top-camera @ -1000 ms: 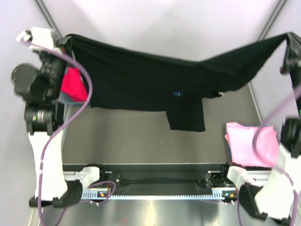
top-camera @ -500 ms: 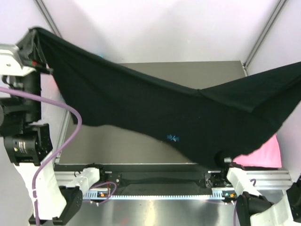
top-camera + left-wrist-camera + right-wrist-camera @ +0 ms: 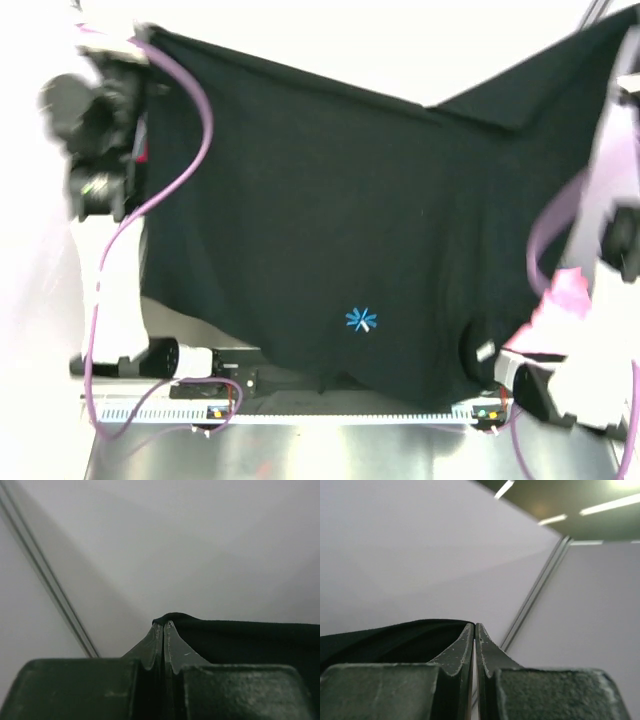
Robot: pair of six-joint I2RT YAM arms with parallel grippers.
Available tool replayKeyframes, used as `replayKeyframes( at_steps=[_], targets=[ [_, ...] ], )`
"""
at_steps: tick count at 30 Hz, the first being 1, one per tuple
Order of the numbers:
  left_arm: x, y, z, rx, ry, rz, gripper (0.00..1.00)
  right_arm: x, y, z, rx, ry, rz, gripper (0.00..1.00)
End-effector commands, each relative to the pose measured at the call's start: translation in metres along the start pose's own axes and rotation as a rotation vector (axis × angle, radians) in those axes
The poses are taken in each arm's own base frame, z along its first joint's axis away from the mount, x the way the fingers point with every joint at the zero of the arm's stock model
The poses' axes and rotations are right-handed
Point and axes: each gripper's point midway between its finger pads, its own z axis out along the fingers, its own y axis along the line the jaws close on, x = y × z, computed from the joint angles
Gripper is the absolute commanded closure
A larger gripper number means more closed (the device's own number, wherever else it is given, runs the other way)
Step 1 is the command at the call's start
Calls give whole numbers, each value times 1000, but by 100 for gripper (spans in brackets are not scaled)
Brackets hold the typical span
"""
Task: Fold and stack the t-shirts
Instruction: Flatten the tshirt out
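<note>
Up in mid-air, black tee (image 3: 330, 220): I have it hanging spread wide between both ends, with its logo (image 3: 361, 320) low on the cloth and the lower edge drooping on the near side.
Left gripper (image 3: 163, 625): pressed together, pinching one upper corner of the black tee.
Right gripper (image 3: 474, 626): pressed together on the opposite upper edge.
Pink tee (image 3: 565, 295): a bit peeks out at my right, mostly hidden. I cannot tell if it is folded.
Done: I judge nothing yet on the black tee, as it shows no fold.
Left: lay it flat, fold it, stack it, then do any others.
</note>
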Motion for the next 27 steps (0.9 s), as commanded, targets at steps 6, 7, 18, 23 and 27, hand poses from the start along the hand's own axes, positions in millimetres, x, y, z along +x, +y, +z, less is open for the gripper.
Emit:
replayKeyframes(
  at_steps=[6,7,18,23,27],
  targets=[
    [190,-41,53,123,305,-53,100,214,81,43,-159,313,84,100],
    [224,-51,61,155,360,-67,100,228,94,45,-182,331,70,100],
    [427,-122,111,270,583,-71,100,454,206,44,-344,688,73,100],
    [493,-144,125,247,623,-70,100,532,216,60,-267,813,68,100],
    [509,-144,146,204,525,-42,100,570,224,70,-225,845,46,100]
  ],
)
